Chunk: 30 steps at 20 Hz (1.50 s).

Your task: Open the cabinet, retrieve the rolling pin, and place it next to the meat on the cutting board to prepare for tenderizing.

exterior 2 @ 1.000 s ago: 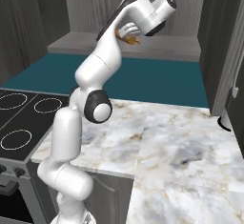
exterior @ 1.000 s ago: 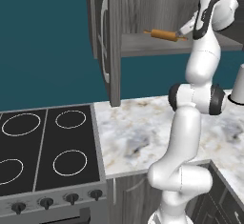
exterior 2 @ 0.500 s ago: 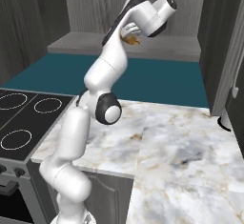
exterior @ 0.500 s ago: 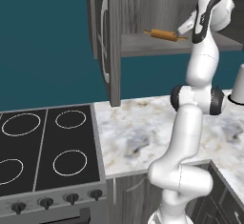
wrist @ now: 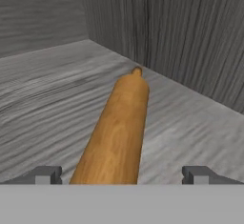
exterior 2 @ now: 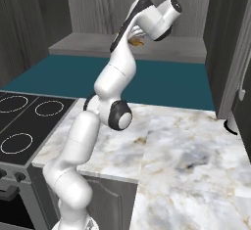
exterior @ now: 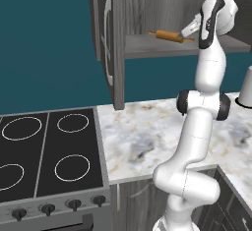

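Note:
The cabinet [exterior: 172, 9] stands open, its left door [exterior: 112, 48] swung out toward me. On its shelf [exterior: 147, 48] lies the orange-brown rolling pin [exterior: 170, 36], also seen behind my wrist [exterior 2: 137, 41]. My gripper [exterior: 189, 28] reaches into the cabinet at the pin's near end and is open. In the hand view the rolling pin [wrist: 116, 132] runs away from me between the two spread fingertips [wrist: 45, 174], which stand apart from it on either side. The meat and the cutting board are out of view.
Below the cabinet runs a marble counter [exterior: 142, 136] with a black stove [exterior: 44, 151] to its left. A pale container [exterior: 245, 90] stands on the counter at the right. The cabinet's right door [exterior 2: 235, 53] hangs open on the right.
The arm has pushed further into the cabinet, its elbow swinging right, bringing the open gripper closer to the rolling pin. The pin has not moved.

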{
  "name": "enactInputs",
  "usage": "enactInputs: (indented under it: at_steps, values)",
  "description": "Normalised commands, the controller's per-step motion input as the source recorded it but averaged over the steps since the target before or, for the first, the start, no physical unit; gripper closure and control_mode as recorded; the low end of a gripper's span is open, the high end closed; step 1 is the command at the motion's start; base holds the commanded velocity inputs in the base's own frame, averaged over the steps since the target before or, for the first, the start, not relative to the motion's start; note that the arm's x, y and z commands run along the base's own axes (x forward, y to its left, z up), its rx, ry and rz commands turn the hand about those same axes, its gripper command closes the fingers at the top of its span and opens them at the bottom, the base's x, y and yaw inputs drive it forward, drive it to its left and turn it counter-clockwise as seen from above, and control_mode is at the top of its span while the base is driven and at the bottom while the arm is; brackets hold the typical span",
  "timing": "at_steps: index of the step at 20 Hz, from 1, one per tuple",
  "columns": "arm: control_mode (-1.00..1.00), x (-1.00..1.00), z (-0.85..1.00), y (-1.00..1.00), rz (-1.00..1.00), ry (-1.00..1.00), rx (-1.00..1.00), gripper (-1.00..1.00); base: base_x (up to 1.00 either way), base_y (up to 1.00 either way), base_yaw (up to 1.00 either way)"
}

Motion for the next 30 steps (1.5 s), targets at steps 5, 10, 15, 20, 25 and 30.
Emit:
enactInputs:
  at_steps: [5,10,15,20,25,30]
  values:
    - [-1.0,-0.05,-0.25,0.06,0.03,0.0,0.0,-1.0,0.0,0.0,0.0]
    - [-1.0,-0.01,-0.31,0.11,0.04,0.02,0.0,-1.0,0.0,0.0,0.0]
    - [-1.0,0.0,-0.29,0.08,0.06,0.01,0.0,-1.0,0.0,0.0,0.0]
    - [-1.0,0.05,-0.39,0.19,0.07,0.03,0.0,1.0,0.0,0.0,0.0]
    - [-1.0,0.02,-0.22,0.06,0.04,0.04,0.0,1.0,0.0,0.0,0.0]
    - [-1.0,-0.3,-0.09,0.0,0.0,-0.09,0.02,1.0,0.0,0.0,0.0]
